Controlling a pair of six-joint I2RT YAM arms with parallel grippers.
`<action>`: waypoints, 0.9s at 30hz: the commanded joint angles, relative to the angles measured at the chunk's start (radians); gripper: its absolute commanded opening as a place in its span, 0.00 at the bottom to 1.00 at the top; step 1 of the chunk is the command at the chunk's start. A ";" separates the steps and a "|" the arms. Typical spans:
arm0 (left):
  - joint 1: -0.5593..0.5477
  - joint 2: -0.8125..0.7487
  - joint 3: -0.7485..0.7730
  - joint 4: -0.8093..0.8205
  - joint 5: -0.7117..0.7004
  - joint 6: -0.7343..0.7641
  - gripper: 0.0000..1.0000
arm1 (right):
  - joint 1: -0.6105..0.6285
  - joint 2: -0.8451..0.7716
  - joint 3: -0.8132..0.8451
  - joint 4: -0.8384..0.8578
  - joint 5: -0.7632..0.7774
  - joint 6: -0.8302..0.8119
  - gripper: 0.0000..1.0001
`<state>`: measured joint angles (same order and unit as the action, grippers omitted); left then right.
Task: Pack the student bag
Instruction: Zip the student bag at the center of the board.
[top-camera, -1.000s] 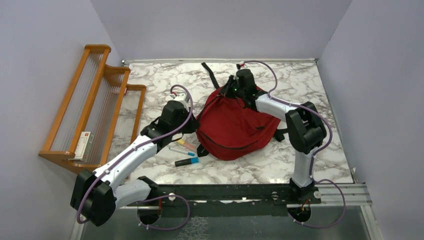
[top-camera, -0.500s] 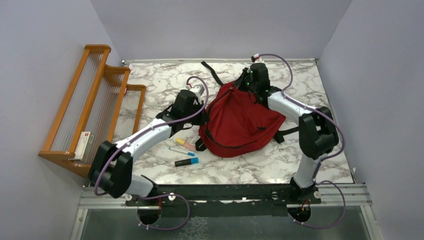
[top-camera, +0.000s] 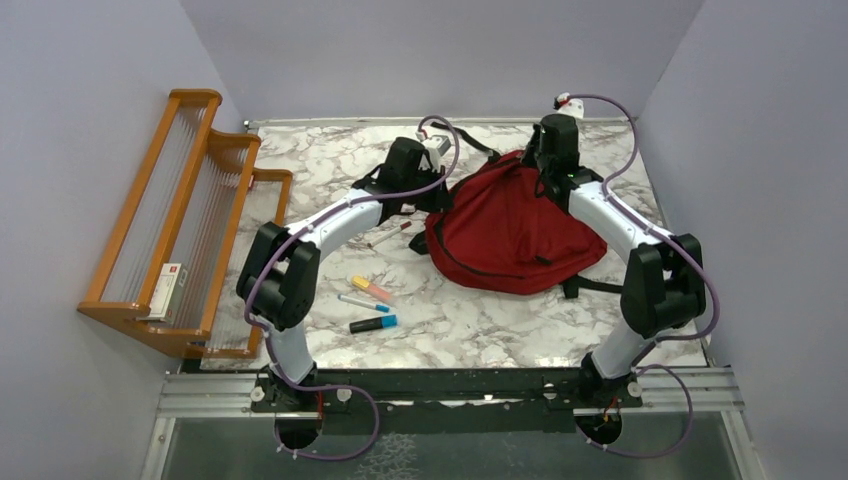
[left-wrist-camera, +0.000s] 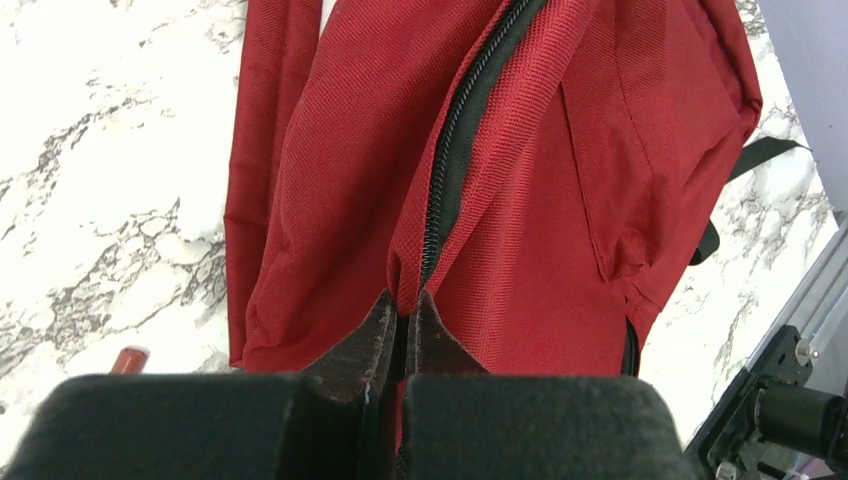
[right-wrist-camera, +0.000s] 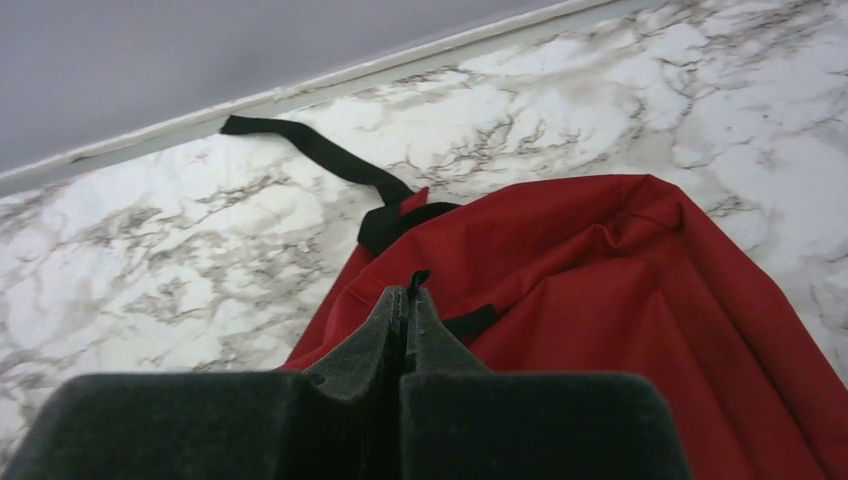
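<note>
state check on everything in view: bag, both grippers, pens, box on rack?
Bag: lying on table, pinched at two spots.
Left gripper: shut on bag by its zipper.
Right gripper: shut on bag's far end.
Pens: loose on table, outside bag.
Box: on rack.

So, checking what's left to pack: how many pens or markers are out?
4: a red pen beside the bag; nearer, a pink-yellow marker, a thin pen and a blue marker together. The bag may hide more.
</note>
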<state>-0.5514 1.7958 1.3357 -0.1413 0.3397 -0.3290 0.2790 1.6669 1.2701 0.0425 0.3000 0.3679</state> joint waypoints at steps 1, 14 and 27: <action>0.025 0.027 0.051 -0.080 0.052 0.061 0.00 | -0.035 0.037 0.005 0.000 0.186 -0.096 0.01; 0.112 0.123 0.152 -0.125 0.052 0.092 0.00 | -0.122 0.164 0.055 -0.037 0.162 -0.120 0.01; 0.114 0.303 0.375 -0.171 0.047 0.118 0.00 | -0.125 -0.098 -0.094 -0.207 -0.095 0.076 0.49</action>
<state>-0.4332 2.0403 1.6119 -0.2901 0.4019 -0.2405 0.1406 1.6936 1.2346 -0.0868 0.2859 0.3569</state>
